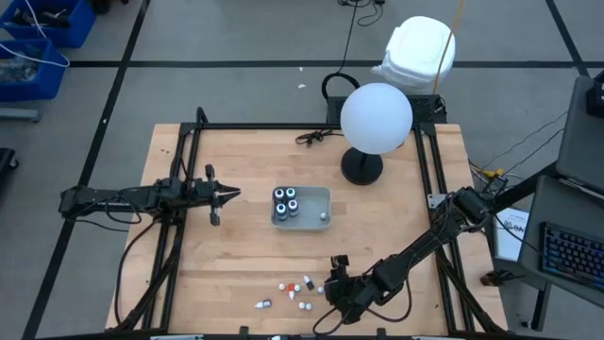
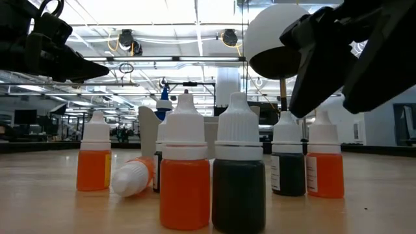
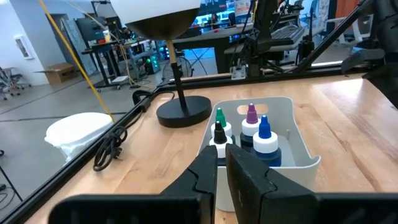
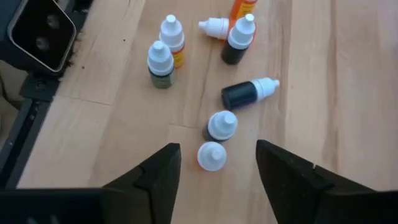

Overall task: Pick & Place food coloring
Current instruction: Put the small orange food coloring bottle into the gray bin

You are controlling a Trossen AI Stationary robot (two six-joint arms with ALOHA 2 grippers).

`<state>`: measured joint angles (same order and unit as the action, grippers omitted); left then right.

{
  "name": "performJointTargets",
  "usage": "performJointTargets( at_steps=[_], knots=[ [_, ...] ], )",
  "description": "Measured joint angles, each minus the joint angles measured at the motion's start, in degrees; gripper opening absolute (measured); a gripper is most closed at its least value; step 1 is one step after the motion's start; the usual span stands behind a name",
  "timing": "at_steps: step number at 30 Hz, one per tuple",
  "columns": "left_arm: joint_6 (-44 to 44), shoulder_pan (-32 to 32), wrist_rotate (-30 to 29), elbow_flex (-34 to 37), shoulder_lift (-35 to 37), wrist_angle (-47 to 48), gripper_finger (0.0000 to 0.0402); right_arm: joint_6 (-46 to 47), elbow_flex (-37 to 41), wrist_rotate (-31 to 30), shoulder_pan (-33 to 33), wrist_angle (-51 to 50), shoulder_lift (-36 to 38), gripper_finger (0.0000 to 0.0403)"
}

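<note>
High view: right gripper [image 1: 332, 288] sits at lower centre of the frame, over the cluster of small dropper bottles [image 1: 288, 292] scattered on the wooden table [image 1: 236, 274]. Its fingers are spread apart, holding nothing. Right wrist view: two white-capped bottles [image 4: 216, 140] stand upright between and just ahead of the open fingers [image 4: 158, 171]; one dark bottle [image 4: 247, 93] lies on its side beyond them, with more upright and tipped bottles toward the top of the frame.

Left gripper [image 1: 226, 195] hovers at centre left, just left of the grey tray [image 1: 319, 198]. Its fingers [image 3: 205, 171] are pressed nearly together, empty. The tray holds four dark jars [image 1: 286, 201] with coloured tips, grouped at its left end.

Lamp [image 1: 375, 121] with a white globe stands at upper centre-right of the table.
</note>
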<state>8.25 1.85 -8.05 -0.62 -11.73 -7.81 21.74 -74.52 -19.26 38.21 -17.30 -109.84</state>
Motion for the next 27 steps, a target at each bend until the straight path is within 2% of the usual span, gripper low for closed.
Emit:
performJointTargets(
  at_steps=[12,20,27],
  knots=[
    [0.0,0.0,0.0,0.0,0.0,0.2,0.0042,-1.0,7.1,3.0,-0.7,11.6,0.0,0.0173],
    [0.0,0.0,0.0,0.0,0.0,0.3,0.0042,-1.4,7.3,3.0,-1.4,12.7,0.0,0.0153],
    [0.0,0.0,0.0,0.0,0.0,0.3,0.0042,-1.4,7.3,3.0,-1.5,12.8,0.0,0.0107]
  ],
)
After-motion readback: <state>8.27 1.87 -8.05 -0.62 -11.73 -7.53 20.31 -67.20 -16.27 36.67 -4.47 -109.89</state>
